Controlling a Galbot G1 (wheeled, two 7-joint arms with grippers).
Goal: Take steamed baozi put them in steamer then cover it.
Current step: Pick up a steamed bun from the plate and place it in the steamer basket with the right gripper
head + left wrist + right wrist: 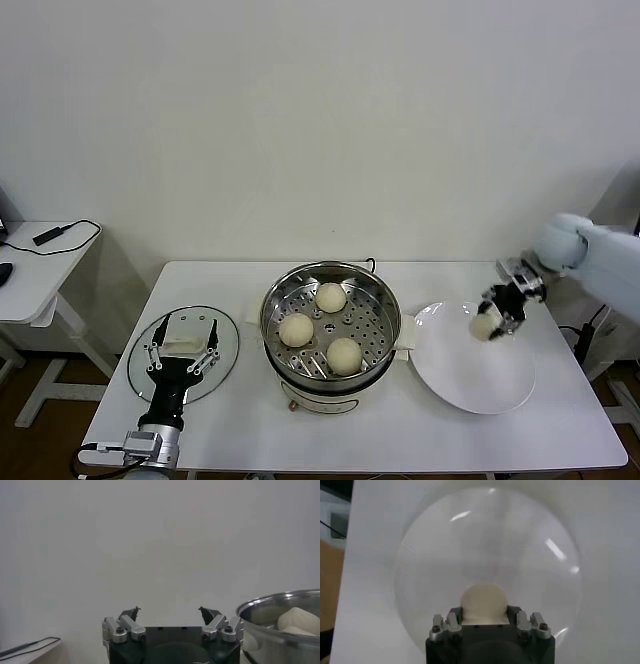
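Observation:
Three cream-white baozi (331,297) (296,329) (344,355) lie on the perforated tray of the shiny steel steamer (380,292) at the table's middle. My right gripper (493,318) is shut on another baozi (487,324) (483,602), held over the upper part of the white plate (480,385) (450,550). My left gripper (182,347) (170,614) stands open over the glass lid (222,375) at the left, nothing between its fingers. The steamer rim (280,602) with a baozi (299,618) shows in the left wrist view.
The white table (560,430) ends close behind the plate on the right. A side desk (30,280) with a black cable stands at the far left. A white wall is behind.

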